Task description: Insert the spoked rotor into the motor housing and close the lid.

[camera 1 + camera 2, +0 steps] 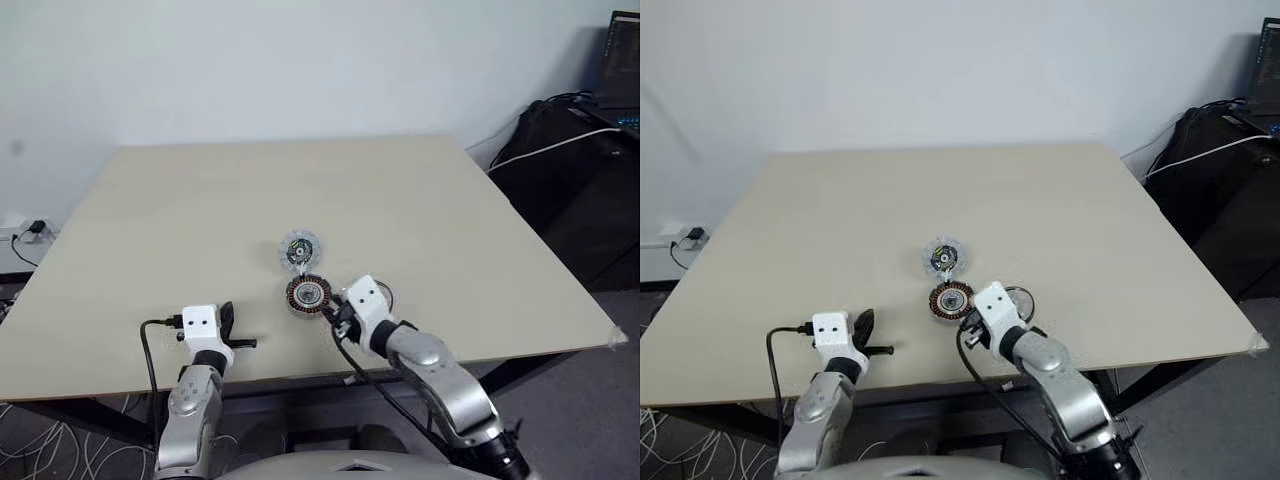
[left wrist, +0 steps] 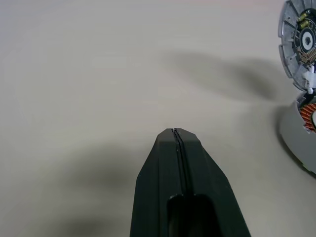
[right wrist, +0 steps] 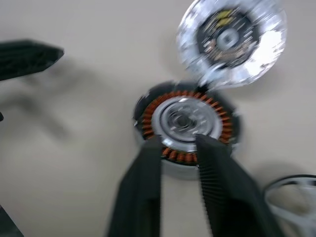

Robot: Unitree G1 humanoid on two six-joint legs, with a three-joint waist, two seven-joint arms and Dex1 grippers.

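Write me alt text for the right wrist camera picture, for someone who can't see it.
The right gripper reaches its two black fingers, slightly apart, over the near edge of the motor housing, a round disc with copper-brown windings on a beige table. Just beyond lies the lid, green-and-black face up; the spoked rotor sits beside the gripper.

no text, label, brand, number or sign could be read anywhere in these views, neither on the parts nor on the table.
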